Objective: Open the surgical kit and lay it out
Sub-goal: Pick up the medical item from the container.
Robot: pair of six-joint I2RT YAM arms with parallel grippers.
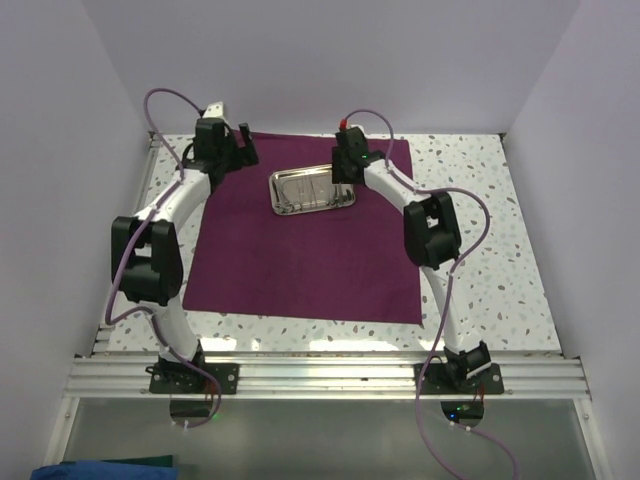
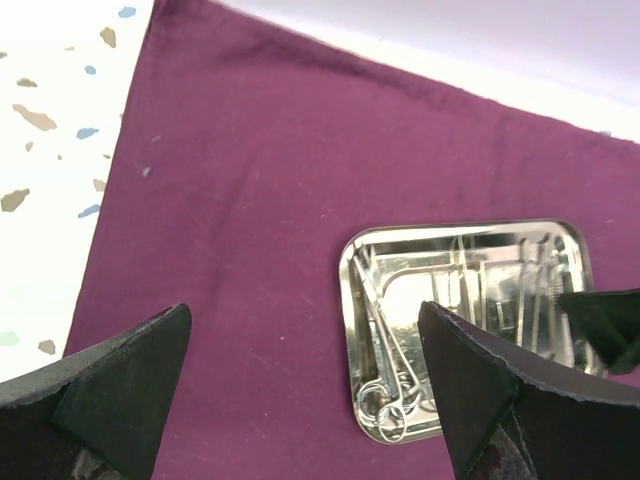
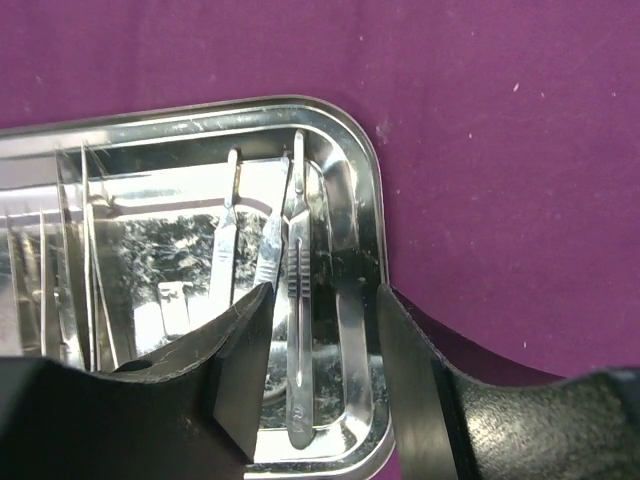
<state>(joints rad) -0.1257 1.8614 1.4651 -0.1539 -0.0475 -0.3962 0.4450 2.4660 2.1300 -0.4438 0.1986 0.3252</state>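
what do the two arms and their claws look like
Both the left arm and right arm are white tubes joined by chunky black joint housings, on black bases. Thin lilac cables loop loosely along each. The right arm carries a small red part near its wrist. The left claw and right claw have two matte black, wedge-shaped fingers each.

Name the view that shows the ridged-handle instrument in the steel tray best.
Right wrist: the ridged-handle instrument lies close up, straddled by the right tool, its grip ridges clear. Top external shows only faint lines inside the tray. Left wrist shows thin instruments there, too small to tell apart.
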